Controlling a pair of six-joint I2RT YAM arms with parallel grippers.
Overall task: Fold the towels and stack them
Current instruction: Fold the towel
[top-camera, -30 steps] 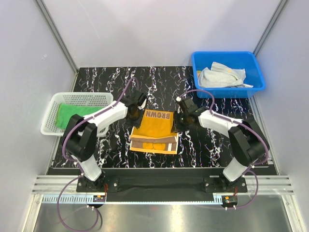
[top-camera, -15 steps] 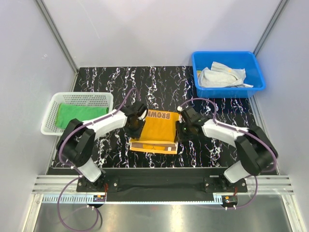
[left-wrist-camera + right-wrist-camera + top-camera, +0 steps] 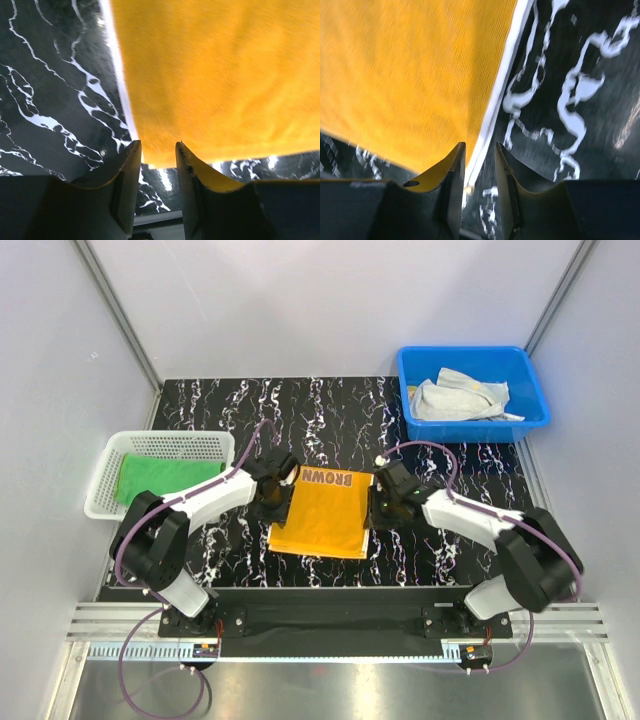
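Observation:
An orange-yellow towel (image 3: 320,515) lies folded flat in the middle of the table, with a strip reading BROWN (image 3: 327,479) along its far edge. My left gripper (image 3: 272,502) is low at its left edge. In the left wrist view its jaws (image 3: 158,145) stand open, with the towel's corner (image 3: 160,159) just past the tips and bare table between them. My right gripper (image 3: 375,508) is at the right edge, open (image 3: 480,146), straddling the towel's white hem (image 3: 492,115). A green towel (image 3: 160,478) lies in the white basket. Pale towels (image 3: 460,398) are heaped in the blue bin.
The white mesh basket (image 3: 165,438) sits at the left edge of the black marbled table (image 3: 330,410). The blue bin (image 3: 470,351) stands at the back right. Grey walls and metal posts close in the sides and back.
Both grippers came toward the near edge and drew an orange layer over the brown-and-white strip that showed there. Their jaws have parted a little.

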